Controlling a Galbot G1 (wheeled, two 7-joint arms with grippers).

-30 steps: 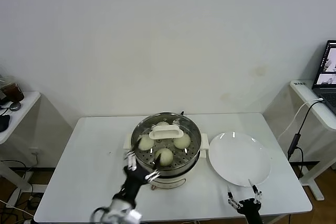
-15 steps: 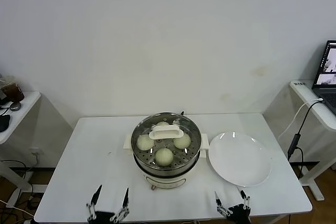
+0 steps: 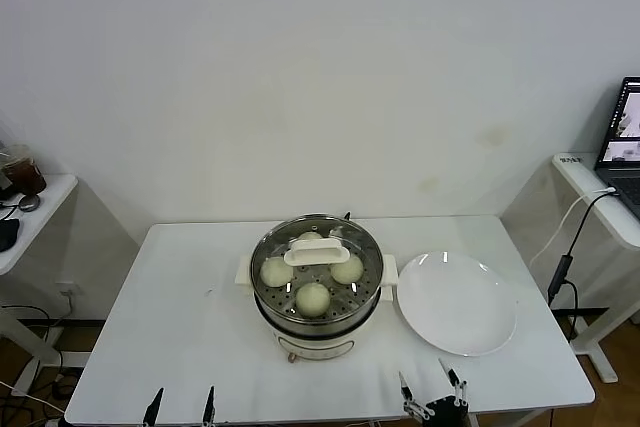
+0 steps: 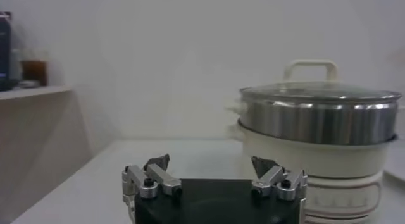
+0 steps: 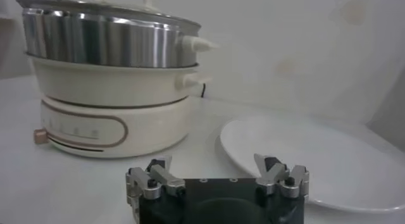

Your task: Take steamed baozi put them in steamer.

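left gripper withdrawn to table edge | 4 baozi in lidded steamer

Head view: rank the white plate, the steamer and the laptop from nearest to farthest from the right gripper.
From the right gripper, open at the table's near edge:
1. White plate, just beyond it, on the table's right side.
2. Steamer, mid-table, lid on, toward the left.
3. Laptop, on the side desk at far right.

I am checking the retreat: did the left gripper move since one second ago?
Yes. The left gripper has drawn back from the steamer to the table's near edge, jaws open and empty.
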